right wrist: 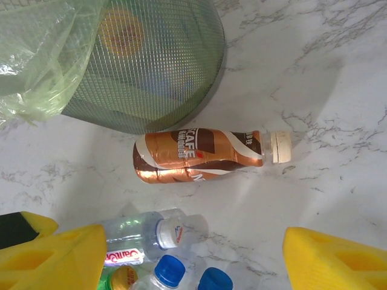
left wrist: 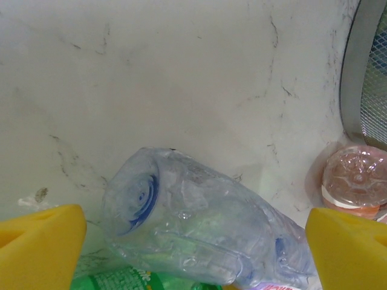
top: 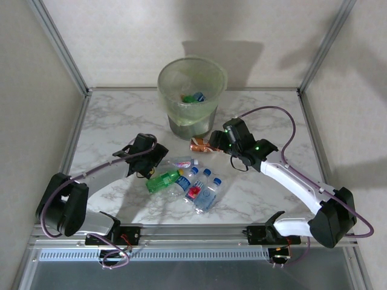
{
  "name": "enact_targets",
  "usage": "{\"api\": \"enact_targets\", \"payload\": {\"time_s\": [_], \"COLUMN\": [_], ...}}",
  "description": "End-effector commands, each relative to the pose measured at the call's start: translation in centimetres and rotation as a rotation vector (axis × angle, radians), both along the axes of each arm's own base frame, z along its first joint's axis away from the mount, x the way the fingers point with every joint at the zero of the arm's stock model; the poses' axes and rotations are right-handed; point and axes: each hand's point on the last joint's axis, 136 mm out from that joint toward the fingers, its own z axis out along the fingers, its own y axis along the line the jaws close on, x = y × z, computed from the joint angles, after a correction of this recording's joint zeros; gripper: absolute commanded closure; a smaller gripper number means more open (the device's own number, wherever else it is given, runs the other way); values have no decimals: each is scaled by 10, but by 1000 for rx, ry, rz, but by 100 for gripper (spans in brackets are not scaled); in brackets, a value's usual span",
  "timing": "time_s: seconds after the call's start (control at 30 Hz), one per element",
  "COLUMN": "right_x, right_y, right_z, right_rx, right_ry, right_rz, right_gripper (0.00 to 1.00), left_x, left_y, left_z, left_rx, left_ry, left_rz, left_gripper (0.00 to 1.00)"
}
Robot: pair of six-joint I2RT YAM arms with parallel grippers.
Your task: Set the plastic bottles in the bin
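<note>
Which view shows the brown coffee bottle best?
Right wrist: the brown coffee bottle lies on its side, whole, white cap included, beside the bin. In top external it is a small copper patch by the right claw. Left wrist shows what may be its round base, end-on.

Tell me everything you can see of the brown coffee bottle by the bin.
The brown coffee bottle is shiny copper-brown plastic with white swirls, a label reading CAFE and a cream screw cap. It lies on its side on the marble table, close beside the base of the bin; whether they touch is unclear. Nothing grips it.
</note>
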Motion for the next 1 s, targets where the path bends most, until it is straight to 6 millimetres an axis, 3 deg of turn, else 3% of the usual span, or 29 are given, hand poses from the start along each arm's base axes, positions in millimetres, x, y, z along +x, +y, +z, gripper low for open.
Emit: {"api": "enact_targets", "payload": {"time_s": [0.0, 0.3, 0.47, 0.6, 0.97], "right_x": [0, 0, -1, -1, 2], "right_y": [-9, -9, -12, -13, -14], "right_z": [2, 1, 2, 4, 11], "right_rx": [-2, 2, -8, -9, -14], "right_ry": [-8, -8, -10, -14, -28], "right_rz": [-37, -38, -42, -46, -51], "right_gripper": [23, 23, 23, 23, 24], "left_x": [-1, 11, 16, 17, 25], "left_y": [-1, -7, -7, -7, -6], "left_z": [-8, -23, -32, -35, -15], "left_rx": [-25, -22, 6, 13, 9], "left_ry": [38, 74, 92, 102, 50], "left_rz": [59, 87, 82, 78, 86], "left_gripper": [6, 11, 20, 23, 30]}}
